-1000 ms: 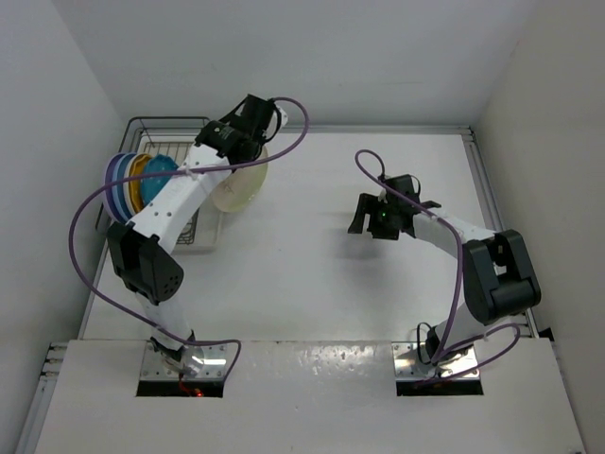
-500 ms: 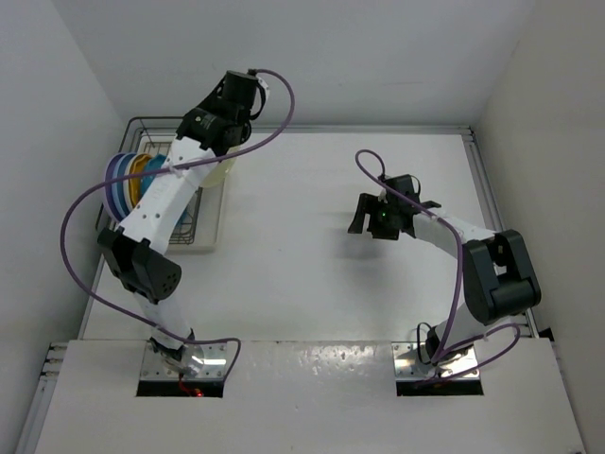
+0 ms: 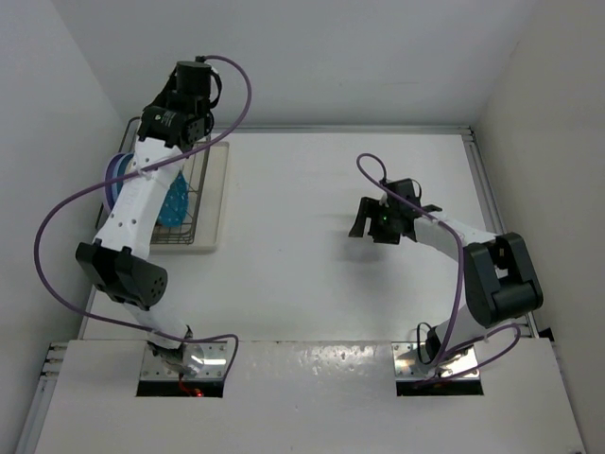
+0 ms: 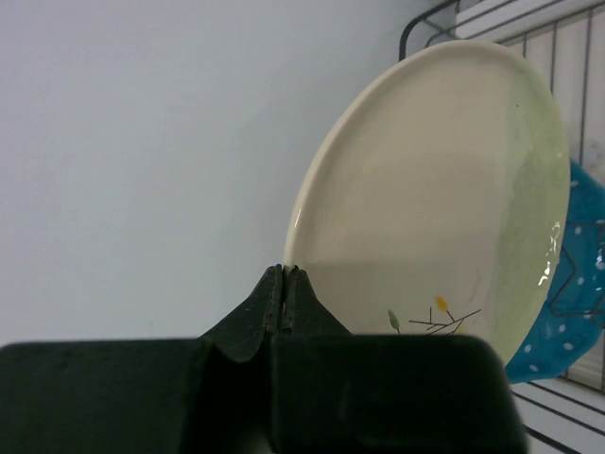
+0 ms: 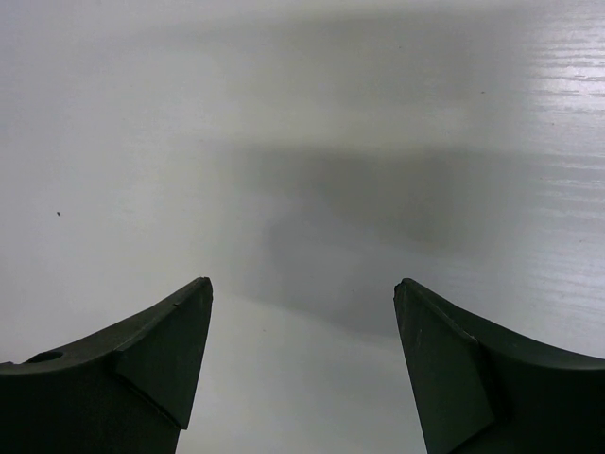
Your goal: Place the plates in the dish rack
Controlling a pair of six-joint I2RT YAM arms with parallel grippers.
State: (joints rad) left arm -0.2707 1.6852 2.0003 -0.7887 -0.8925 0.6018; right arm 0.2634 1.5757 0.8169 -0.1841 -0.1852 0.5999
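**A:** From above, where does the loading stand?

**B:** The dark wire dish rack [image 3: 194,180] sits at the white table's [image 3: 302,284] ten o'clock, on a flat cream tray [image 3: 218,194]. The left arm [image 3: 132,203] stretches across it. At the rack's nine o'clock edge, blue and lavender plate rims [image 3: 113,180] stand on edge. Beside the arm, toward the rack's middle, is the teal white-dotted plate [image 3: 173,200]. I can't find the scalloped yellow plate, because the arm covers that stretch. No plate lies anywhere else on the table.

**A:** And the other arm?

**B:** The right gripper [image 3: 376,225] hangs toward three o'clock of the table's centre, well apart from the rack.

**A:** What does the left wrist camera show?

**B:** The left gripper [image 4: 285,284] has its jaws pressed together on the left rim of the round cream plate with the green side and sprig mark [image 4: 435,199]. The plate stands nearly upright, with the white wall behind it. At its four o'clock the teal plate shows again, already among the wires. The rack's frame crosses at one o'clock. The cream plate looks held above the tines and not yet seated, though its lower edge is hidden.

**A:** And the right wrist?

**B:** Its two fingers are spread wide with nothing between them, over bare tabletop.

**A:** So what's your verdict?

**B:** I'd say the job is nearly finished. At least three plates are racked, the yellow one is probably hidden there too, and the cream one is in hand. What's left is to lower it into a free slot and let go.
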